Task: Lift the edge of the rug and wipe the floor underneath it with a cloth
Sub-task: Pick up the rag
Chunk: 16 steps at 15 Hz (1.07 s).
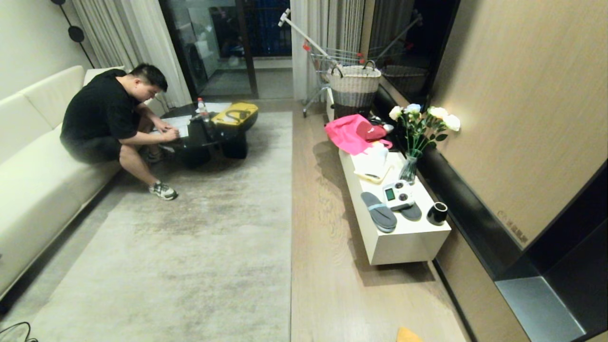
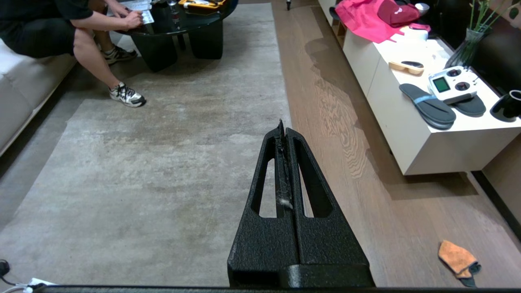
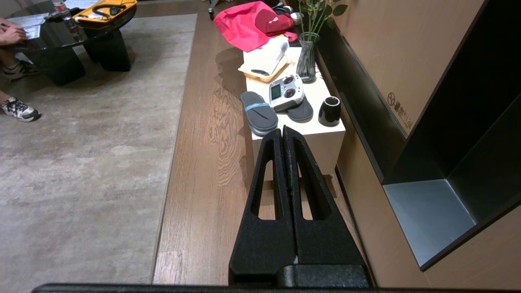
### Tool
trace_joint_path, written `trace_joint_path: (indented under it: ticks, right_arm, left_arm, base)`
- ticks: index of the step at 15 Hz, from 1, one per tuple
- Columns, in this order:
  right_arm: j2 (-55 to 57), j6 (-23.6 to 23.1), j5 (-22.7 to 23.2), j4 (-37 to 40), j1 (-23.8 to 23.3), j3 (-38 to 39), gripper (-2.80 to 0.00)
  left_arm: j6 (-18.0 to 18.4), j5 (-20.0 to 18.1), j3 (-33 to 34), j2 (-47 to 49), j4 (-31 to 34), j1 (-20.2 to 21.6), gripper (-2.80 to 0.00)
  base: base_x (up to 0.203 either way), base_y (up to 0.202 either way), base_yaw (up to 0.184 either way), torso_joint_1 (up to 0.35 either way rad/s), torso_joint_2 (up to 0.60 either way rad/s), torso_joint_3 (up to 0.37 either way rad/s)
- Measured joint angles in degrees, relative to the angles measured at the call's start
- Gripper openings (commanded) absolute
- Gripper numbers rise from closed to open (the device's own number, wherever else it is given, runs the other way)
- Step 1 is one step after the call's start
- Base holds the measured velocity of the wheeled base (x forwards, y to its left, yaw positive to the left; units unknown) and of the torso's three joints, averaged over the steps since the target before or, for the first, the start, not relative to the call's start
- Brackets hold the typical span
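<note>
On the wood floor (image 2: 325, 122), beyond and to one side of the left gripper (image 2: 283, 129), the small orange cloth (image 2: 458, 258) lies crumpled with a dark teal bit at one end, well apart from both grippers. The left gripper's 2 black fingers (image 2: 268, 162) are pressed together with nothing between them but a wisp of lint, and their tips hang above the rug edge (image 2: 285, 101), where the pale mottled rug meets the floor. The right gripper (image 3: 283, 131) also has its 2 fingers together, holding nothing; beyond its tips stands a low white cabinet (image 3: 321, 140) carrying grey slippers (image 3: 258, 118), a white remote control (image 3: 286, 91), a black cup (image 3: 329, 110), a vase of white flowers (image 1: 420, 128) and a pink bag (image 3: 240, 24). Far past both grippers, a person (image 1: 107, 118) sits on a cream sofa (image 1: 33, 175), leaning over a black coffee table (image 1: 209, 135).
</note>
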Motion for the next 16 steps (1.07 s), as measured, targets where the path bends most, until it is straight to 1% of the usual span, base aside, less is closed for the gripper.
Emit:
trace_joint_path:
  ticks: [16]
  right_arm:
    - [0.0,0.03,-0.02,0.0,0.0,0.0,-2.8]
  left_arm:
    - [0.0,-0.04,0.0,0.0,0.0,-0.02,-2.8]
  base:
    - [0.0,0.0,0.0,0.0,0.0,0.0]
